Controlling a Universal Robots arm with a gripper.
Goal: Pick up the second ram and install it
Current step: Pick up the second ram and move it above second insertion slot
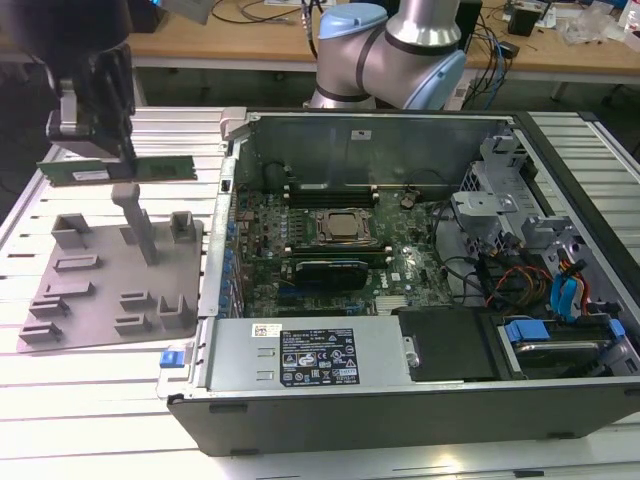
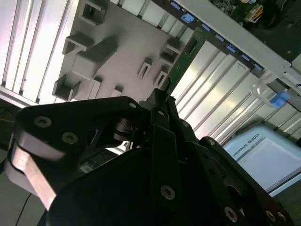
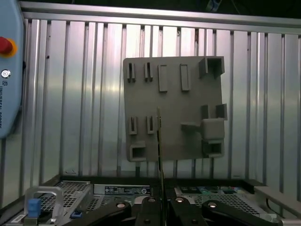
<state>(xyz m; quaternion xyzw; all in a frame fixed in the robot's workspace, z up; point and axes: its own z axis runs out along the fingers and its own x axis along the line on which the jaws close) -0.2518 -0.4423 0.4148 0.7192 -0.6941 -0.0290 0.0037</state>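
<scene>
The second ram (image 1: 120,170) is a thin green stick, held level in the air at the exterior view's left. My gripper (image 1: 100,148) is shut on its top edge. It hangs above the grey fixture plate (image 1: 90,290), a little over the plate's tall post (image 1: 135,215). In the first wrist view the ram (image 3: 160,146) shows edge-on as a thin line running out from my gripper (image 3: 162,207) over the plate (image 3: 188,141). The second wrist view shows its green end (image 2: 186,59) past my gripper (image 2: 162,96). The open computer case (image 1: 330,375) lies to the exterior view's right, with black memory slots (image 1: 330,187) beside the CPU socket (image 1: 343,226).
The case's raised metal side wall (image 1: 222,230) stands between the fixture plate and the motherboard. Cables and blue-tabbed drive bays (image 1: 560,300) crowd the case's right end. The arm's base (image 1: 400,45) stands behind the case. A teach pendant (image 3: 9,70) lies on the slatted table (image 1: 100,400).
</scene>
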